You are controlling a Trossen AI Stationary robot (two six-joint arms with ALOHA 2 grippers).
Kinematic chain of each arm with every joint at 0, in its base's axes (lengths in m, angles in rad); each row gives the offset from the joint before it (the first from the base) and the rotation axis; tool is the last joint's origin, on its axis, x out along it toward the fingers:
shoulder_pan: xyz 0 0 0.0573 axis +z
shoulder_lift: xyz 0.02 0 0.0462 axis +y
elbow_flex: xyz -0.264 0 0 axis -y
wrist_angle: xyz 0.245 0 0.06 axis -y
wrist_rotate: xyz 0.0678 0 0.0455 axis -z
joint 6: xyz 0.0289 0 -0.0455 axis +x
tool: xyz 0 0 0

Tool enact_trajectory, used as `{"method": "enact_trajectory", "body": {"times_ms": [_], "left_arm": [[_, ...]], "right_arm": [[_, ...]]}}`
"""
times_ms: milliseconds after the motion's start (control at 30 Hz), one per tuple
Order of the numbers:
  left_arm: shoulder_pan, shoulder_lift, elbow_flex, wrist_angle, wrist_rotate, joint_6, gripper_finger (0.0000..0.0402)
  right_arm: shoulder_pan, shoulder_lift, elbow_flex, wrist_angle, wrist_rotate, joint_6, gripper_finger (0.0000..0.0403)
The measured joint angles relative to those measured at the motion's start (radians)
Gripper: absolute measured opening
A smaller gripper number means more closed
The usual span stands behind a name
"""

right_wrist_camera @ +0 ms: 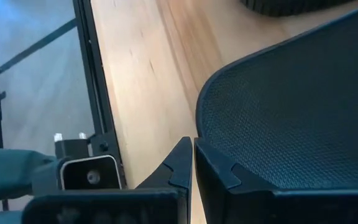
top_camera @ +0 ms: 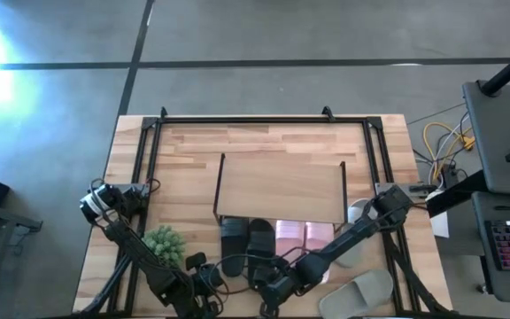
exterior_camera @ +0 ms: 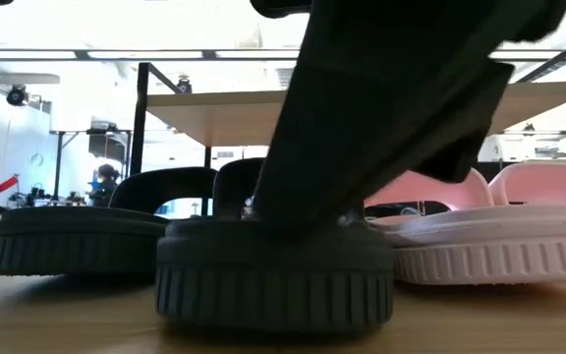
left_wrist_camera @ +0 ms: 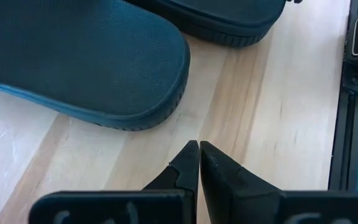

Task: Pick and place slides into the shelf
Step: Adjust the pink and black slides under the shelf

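The right gripper (top_camera: 273,288) is seen at about six o'clock on the table (top_camera: 193,146), clenched with nothing between its fingers (right_wrist_camera: 182,163), pressed against the heel rim of a black slide (right_wrist_camera: 291,112). The left gripper (left_wrist_camera: 199,152), also clenched and empty, is held just beside the other black slide (left_wrist_camera: 79,59). Both black slides and the pink pair (top_camera: 304,232) are placed at the front edge of the shelf (top_camera: 280,188); a grey-beige slide (top_camera: 368,292) lies at five o'clock.

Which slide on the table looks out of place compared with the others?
The grey-beige slide lies alone near the table's front right corner, turned crosswise, while the black slides and pink slides stand lined up at the shelf. Another pale slide shows partly behind the right arm.
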Motion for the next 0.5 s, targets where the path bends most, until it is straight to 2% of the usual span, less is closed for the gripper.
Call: {"method": "enact_trajectory", "body": {"times_ms": [500], "left_arm": [[0.0,0.0,-0.001,0.0,0.0,0.0,0.0]], "right_arm": [[-0.015,0.031,0.004,0.004,-0.008,-0.05,0.0013]]}}
